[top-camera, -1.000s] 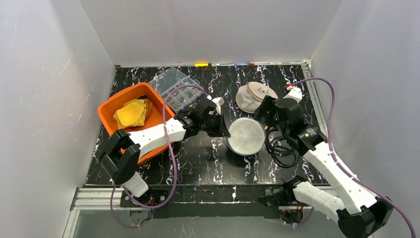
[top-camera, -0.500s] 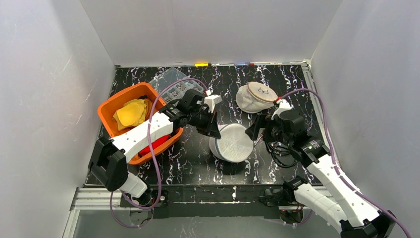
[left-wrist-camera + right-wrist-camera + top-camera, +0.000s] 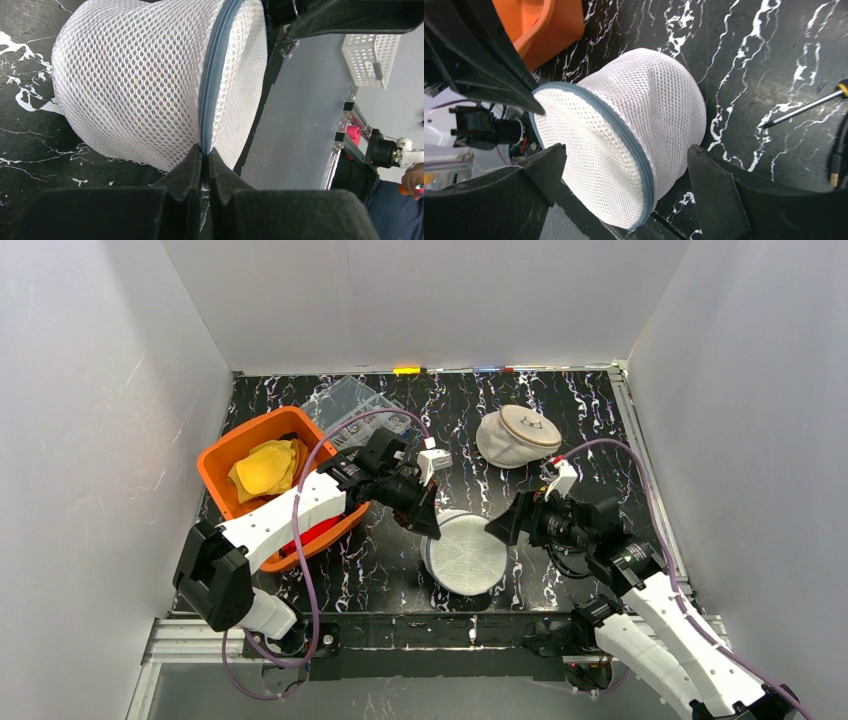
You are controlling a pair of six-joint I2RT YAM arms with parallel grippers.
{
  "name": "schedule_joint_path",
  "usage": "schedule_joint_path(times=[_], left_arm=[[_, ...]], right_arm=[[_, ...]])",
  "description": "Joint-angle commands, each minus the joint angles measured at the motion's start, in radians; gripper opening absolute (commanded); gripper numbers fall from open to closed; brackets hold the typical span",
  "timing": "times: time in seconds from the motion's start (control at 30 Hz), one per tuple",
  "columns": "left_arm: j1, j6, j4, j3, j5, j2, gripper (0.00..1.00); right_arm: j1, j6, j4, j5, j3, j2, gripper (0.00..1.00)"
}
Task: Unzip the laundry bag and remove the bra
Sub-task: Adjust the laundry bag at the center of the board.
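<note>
The white mesh laundry bag [image 3: 465,552] sits tilted on the black marbled desk [image 3: 590,410] near its front edge, between the two arms, with its round end turned up. Its grey-blue zipper [image 3: 212,75] runs shut around that end. The left arm's fingers [image 3: 196,167] are pinched together on the zipper seam at the bag's rim. The right arm's fingers [image 3: 541,167] stand spread wide on either side of the bag, not touching it. The mesh hides what is inside. An orange tub [image 3: 225,452] holding a yellow cloth [image 3: 266,467] stands to the left, and a second mesh bag [image 3: 515,435] lies farther back.
</note>
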Motion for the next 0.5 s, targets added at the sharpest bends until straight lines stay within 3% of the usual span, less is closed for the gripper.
schedule_joint_path(times=[0.0, 0.27, 0.47], left_arm=[[0.002, 0.052, 0.014, -0.025, 0.049, -0.05, 0.0], [0.002, 0.054, 0.037, -0.02, 0.031, -0.037, 0.0], [0.003, 0.045, 0.037, -0.025, 0.032, -0.036, 0.0]], right_arm=[[-0.002, 0.024, 0.064, -0.115, -0.045, -0.072, 0.99], [-0.002, 0.026, -0.013, -0.091, -0.082, -0.139, 0.98], [-0.003, 0.085, 0.047, -0.11, -0.133, -0.173, 0.93]])
